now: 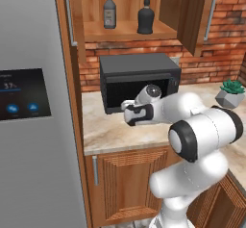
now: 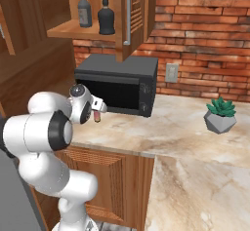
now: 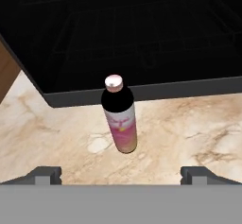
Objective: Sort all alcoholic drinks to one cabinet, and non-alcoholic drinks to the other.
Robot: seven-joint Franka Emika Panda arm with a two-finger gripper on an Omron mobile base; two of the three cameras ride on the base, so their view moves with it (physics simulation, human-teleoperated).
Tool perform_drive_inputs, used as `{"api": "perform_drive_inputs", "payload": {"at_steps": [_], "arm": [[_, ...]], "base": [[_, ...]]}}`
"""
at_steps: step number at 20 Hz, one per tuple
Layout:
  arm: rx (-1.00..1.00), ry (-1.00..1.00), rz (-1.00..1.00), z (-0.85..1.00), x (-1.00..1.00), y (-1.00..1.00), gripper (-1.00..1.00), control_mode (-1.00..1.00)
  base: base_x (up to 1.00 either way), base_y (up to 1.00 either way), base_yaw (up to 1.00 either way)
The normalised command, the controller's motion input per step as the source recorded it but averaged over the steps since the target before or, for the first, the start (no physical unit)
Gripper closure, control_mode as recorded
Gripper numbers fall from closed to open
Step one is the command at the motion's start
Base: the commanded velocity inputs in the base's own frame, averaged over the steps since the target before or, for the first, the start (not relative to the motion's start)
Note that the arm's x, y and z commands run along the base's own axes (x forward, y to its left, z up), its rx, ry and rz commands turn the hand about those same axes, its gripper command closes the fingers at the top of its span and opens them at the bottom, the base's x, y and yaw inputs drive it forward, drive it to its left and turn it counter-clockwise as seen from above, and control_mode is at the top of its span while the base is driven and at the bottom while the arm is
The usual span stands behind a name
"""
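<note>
Both liquor bottles, clear-grey [image 1: 109,11] and dark [image 1: 145,15], stand on narrow cabinet [image 1: 129,30] shelf: alcoholic half apparently done. Pink bottle [image 3: 120,114] upright on counter [image 3: 56,138] before microwave [image 1: 137,78], unplaced. Gripper [image 3: 121,173] fingers apart, holding nothing, bottle ahead.

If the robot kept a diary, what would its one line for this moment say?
gripper: open, empty | pink bottle: upright on counter, before microwave | liquor bottles: both in cabinet

Two liquor bottles [image 1: 109,8], one pink bottle [image 3: 120,115]
</note>
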Motion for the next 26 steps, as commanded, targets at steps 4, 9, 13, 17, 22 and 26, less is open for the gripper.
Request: {"api": "perform_drive_inputs", "payload": {"at_steps": [4, 9, 13, 17, 22, 26], "arm": [[0.00, 0.00, 0.00, -0.13, 0.22, 0.07, -1.00, -1.00], [0.00, 0.00, 0.00, -0.16, 0.17, 0.06, -1.00, -1.00], [0.00, 0.00, 0.00, -0.12, 0.25, 0.00, -1.00, -1.00], [0.00, 0.00, 0.00, -0.02, 0.14, 0.00, -1.00, -1.00], [0.00, -0.01, 0.00, 0.00, 0.07, 0.00, -1.00, -1.00], [0.00, 0.00, 0.00, -0.03, 0.10, 0.00, -1.00, -1.00]], "base": [[0.00, 0.00, 0.00], [0.00, 0.00, 0.00], [0.00, 0.00, 0.00], [0.00, 0.00, 0.00], [0.00, 0.00, 0.00], [0.00, 0.00, 0.00]]}}
